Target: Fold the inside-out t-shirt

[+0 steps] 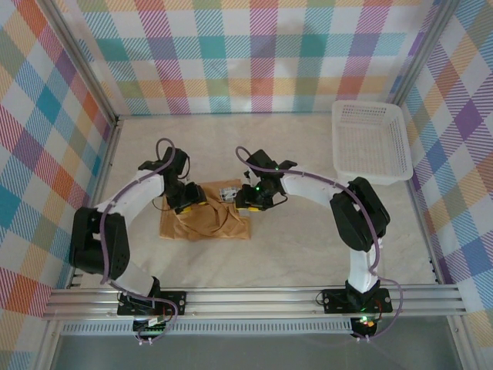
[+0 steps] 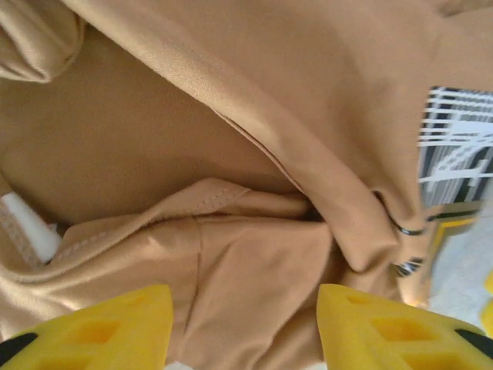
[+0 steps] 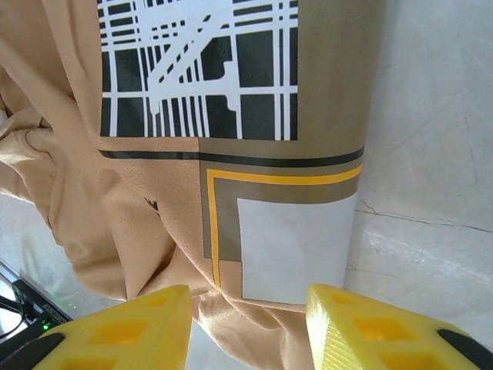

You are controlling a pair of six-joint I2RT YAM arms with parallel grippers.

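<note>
The tan inside-out t-shirt lies crumpled in the middle of the table, between the two arms. My left gripper hovers over its left upper part; its yellow fingers stand wide apart above folds of fabric, so it is open. A small white label shows at the left of that view. My right gripper is at the shirt's right upper edge, also open, with its fingers on either side of a printed patch with a white square and a black-and-white grid.
A white mesh basket stands at the back right. Pale table surface lies bare to the right of the shirt. Checked walls enclose the table on three sides.
</note>
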